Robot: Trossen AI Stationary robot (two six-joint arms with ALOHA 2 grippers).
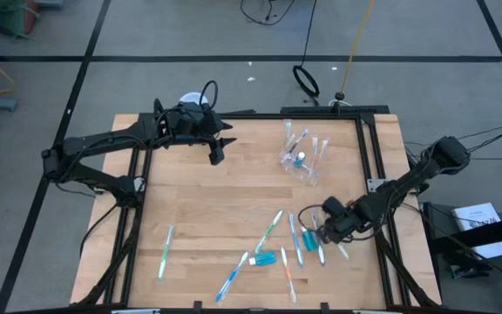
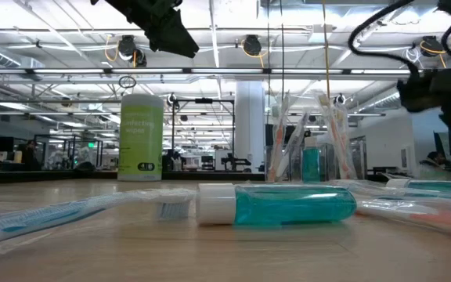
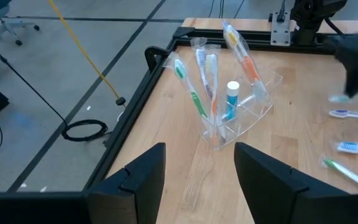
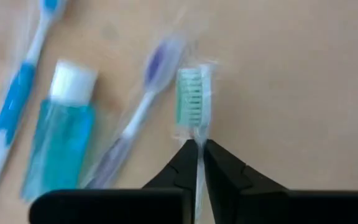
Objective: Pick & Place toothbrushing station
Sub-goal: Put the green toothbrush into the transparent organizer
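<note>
A clear plastic cup (image 1: 301,161) stands at the table's far right, with several wrapped toothbrushes and a blue tube upright in it; it also shows in the left wrist view (image 3: 238,115). More toothbrushes (image 1: 273,228) and a blue toothpaste tube (image 1: 264,259) lie flat near the front centre. My right gripper (image 1: 321,234) reaches down among them and is shut on a wrapped toothbrush with green bristles (image 4: 190,96). My left gripper (image 3: 197,174) hovers open above the far left of the table, short of the cup. My right gripper pinches the green-bristled toothbrush at its neck (image 4: 197,138), just behind the head, between its two fingertips. The fingers come steeply from above and lie along the brush. The brush is held off the table, bristles up, inside its clear wrapper.
A light-green canister with a white lid (image 2: 141,137) stands at the far left edge. A blue tube (image 4: 61,143) and a purple brush (image 4: 138,118) lie close beside the held one. A lone green brush (image 1: 166,251) lies front left. The black frame rails (image 1: 369,157) border the table.
</note>
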